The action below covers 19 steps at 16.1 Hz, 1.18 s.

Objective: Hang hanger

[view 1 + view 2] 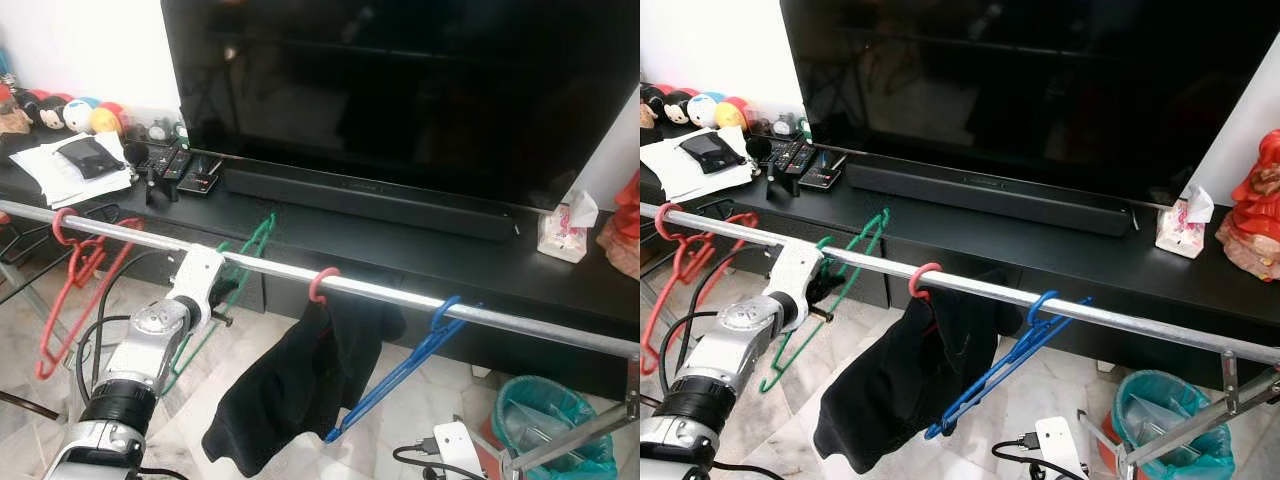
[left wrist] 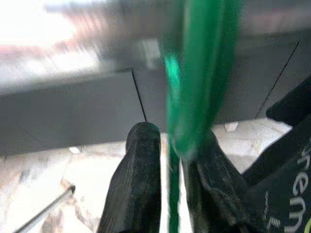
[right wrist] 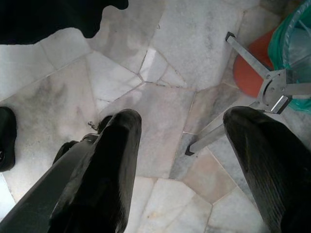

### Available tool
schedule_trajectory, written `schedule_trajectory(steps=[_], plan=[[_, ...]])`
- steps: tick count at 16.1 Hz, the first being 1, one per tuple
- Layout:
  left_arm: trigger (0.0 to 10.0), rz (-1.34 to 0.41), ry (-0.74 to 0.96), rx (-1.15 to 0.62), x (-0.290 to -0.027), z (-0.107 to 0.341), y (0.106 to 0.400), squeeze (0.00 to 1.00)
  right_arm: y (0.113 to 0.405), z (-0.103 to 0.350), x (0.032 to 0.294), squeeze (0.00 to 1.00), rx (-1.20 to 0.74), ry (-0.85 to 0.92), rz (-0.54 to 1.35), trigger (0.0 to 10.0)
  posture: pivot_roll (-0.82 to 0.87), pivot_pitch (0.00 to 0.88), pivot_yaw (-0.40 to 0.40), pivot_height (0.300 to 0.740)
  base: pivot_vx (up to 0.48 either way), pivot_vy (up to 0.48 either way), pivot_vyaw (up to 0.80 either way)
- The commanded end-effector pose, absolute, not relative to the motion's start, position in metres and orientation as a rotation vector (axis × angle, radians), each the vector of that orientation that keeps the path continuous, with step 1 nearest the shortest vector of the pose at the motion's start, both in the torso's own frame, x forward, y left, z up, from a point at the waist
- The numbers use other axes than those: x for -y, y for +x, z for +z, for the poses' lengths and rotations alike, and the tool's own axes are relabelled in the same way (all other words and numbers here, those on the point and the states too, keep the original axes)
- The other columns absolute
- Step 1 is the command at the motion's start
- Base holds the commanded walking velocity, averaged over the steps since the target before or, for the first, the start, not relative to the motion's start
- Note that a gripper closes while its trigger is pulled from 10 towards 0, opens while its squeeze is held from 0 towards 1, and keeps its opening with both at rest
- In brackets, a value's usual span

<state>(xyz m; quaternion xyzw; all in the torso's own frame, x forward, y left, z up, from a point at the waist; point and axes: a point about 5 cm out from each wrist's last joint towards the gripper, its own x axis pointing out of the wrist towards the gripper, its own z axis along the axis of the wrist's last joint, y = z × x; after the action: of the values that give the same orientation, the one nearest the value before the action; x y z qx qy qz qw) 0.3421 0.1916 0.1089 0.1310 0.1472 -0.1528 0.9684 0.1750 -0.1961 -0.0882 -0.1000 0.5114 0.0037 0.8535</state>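
Your left gripper (image 2: pixel 171 160) pinches green hanger (image 1: pixel 235 282) just below rail (image 1: pixel 385 292) — hook up at rail, body slanting down toward floor. Right gripper (image 3: pixel 182 141) — fingers spread wide over marble floor (image 3: pixel 160 63).

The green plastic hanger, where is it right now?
The green plastic hanger is at the metal rail left of centre, between the red wire hanger and the black garment, held in the left gripper.
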Motion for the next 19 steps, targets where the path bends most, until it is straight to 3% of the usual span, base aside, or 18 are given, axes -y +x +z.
schedule_trajectory(steps=[1,6,13,17,18,19], plan=[[10.0,-0.317,0.241,-0.247,-0.191,0.116,0.340,1.00,0.175,-0.088,0.198,0.00,-1.075,-0.209,0.000,10.0,0.10,0.000,-0.060,0.740,0.000,0.000,0.00],[10.0,-0.361,0.241,-0.227,-0.195,0.121,0.324,1.00,0.175,-0.088,0.198,0.00,-1.076,-0.211,0.000,10.0,0.11,0.000,-0.061,0.740,0.000,0.000,0.00],[10.0,-0.514,0.153,-0.184,-0.209,0.128,0.251,1.00,0.174,-0.088,0.199,0.00,-1.078,-0.216,0.005,10.0,0.12,0.003,-0.071,0.740,0.000,0.000,0.00],[10.0,-0.432,-0.056,-0.139,-0.227,0.135,0.213,1.00,0.174,-0.088,0.201,0.00,-1.080,-0.224,0.010,10.0,0.13,0.002,-0.078,0.740,0.000,0.000,0.00],[10.0,-0.314,-0.130,-0.106,-0.241,0.134,0.206,1.00,0.174,-0.088,0.202,0.00,-1.080,-0.226,0.010,10.0,0.14,0.001,-0.078,0.740,0.000,0.000,0.00],[10.0,-0.185,-0.125,-0.097,-0.256,0.127,0.202,0.91,0.174,-0.088,0.202,0.00,-1.079,-0.226,0.009,10.0,0.14,0.001,-0.080,0.740,0.000,0.000,0.00]])
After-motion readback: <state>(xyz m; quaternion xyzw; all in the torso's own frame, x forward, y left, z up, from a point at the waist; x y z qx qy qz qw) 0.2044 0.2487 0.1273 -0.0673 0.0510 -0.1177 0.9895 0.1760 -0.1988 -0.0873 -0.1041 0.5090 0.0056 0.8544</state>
